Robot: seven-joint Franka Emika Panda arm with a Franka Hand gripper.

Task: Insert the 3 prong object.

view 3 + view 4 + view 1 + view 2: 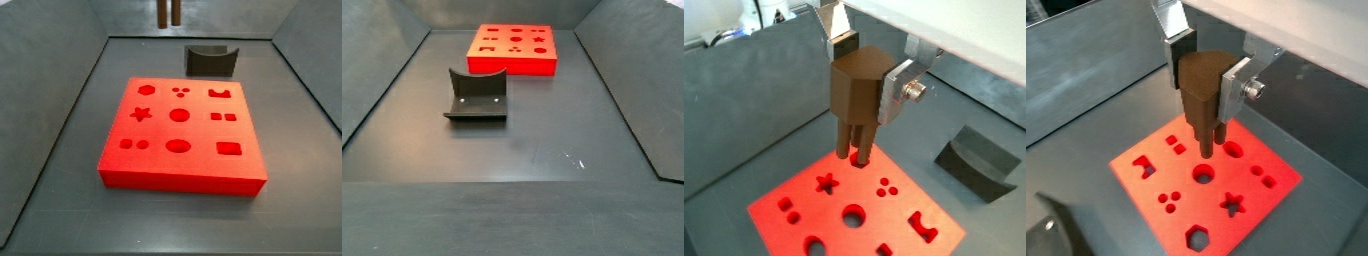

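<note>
My gripper (867, 82) is shut on the 3 prong object (855, 100), a brown wood-coloured piece with a thick head and thin rods hanging down. It shows in both wrist views, with the silver fingers (1236, 92) clamped on the head (1204, 95). The rods hang above the flat red block (858, 205) with shaped holes, near the middle of it and not touching. In a side view only the rod tips (168, 12) show, high above the red block (181, 130). A cluster of three small round holes (181, 92) lies in the block's top.
A dark grey curved block (210, 58) stands on the floor beside the red block; it also shows in a side view (476, 95) and a wrist view (981, 160). Grey walls (74, 70) ring the floor. The red block (513, 48) sits near one end wall.
</note>
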